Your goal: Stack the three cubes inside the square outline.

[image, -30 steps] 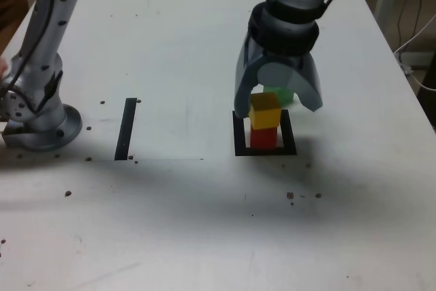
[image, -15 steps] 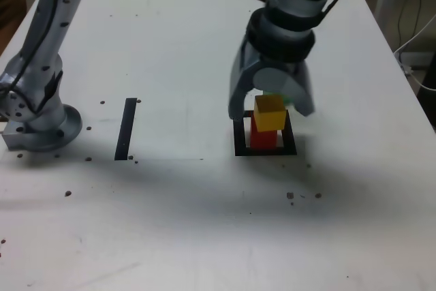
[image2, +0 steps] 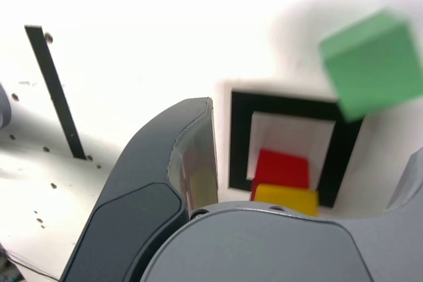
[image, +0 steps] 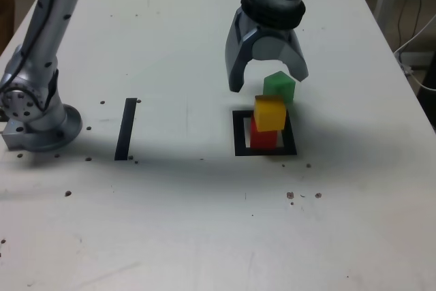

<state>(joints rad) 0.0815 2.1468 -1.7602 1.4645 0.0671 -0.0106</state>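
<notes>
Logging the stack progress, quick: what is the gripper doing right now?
Gripper: jaws open, holding nothing, above the table behind the yellow cube that sits on the red cube.

green cube [image2: 372, 64]: blurred in wrist view
yellow cube [image2: 286, 199]: mostly hidden behind gripper body
arm upper links: cut off, exterior view's far edge

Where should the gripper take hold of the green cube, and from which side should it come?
Come from above and close on two opposite flat side faces of the green cube. It stands free on the table behind the yellow-on-red stack, turned slightly, so rotating the open gripper to match probably helps.
</notes>
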